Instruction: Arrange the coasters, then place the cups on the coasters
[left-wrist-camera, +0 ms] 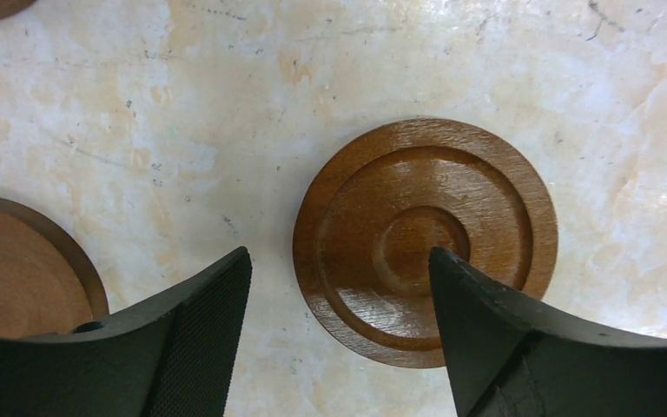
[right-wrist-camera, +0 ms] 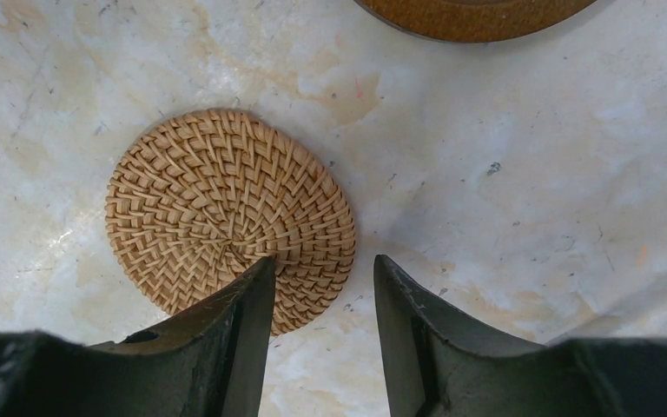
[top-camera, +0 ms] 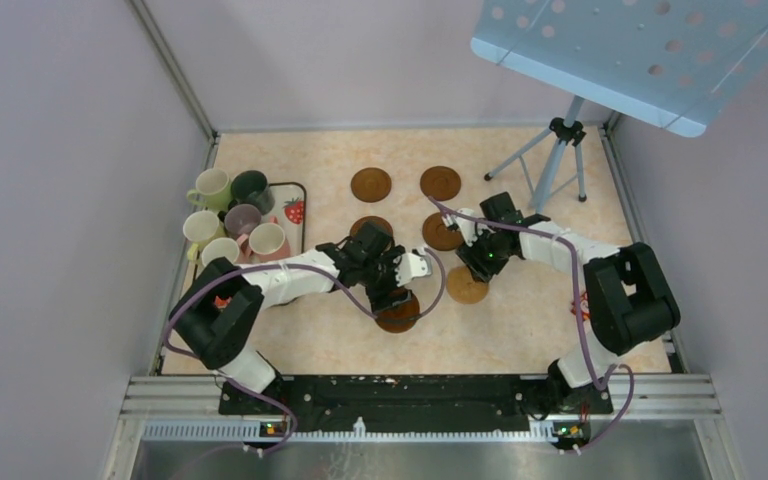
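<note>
Dark brown coasters (top-camera: 371, 184) (top-camera: 440, 182) lie in two columns mid-table. A woven tan coaster (top-camera: 467, 285) (right-wrist-camera: 226, 208) lies flat at the near right. My left gripper (top-camera: 397, 295) (left-wrist-camera: 339, 269) hovers open over a grooved dark coaster (left-wrist-camera: 425, 243) lying flat, its right finger over the disc. My right gripper (top-camera: 482, 262) (right-wrist-camera: 323, 269) is open by a narrow gap with nothing between its fingers, and its left finger overlaps the tan coaster's edge. Several cups (top-camera: 210, 188) (top-camera: 243, 218) (top-camera: 268, 240) stand clustered at the far left.
A white strawberry-print tray (top-camera: 295, 210) sits under some of the cups. A tripod (top-camera: 560, 150) stands at the back right, carrying a blue perforated board (top-camera: 650, 60). Walls close in the left, back and right sides. Another dark coaster (left-wrist-camera: 17, 269) lies left of my left fingers.
</note>
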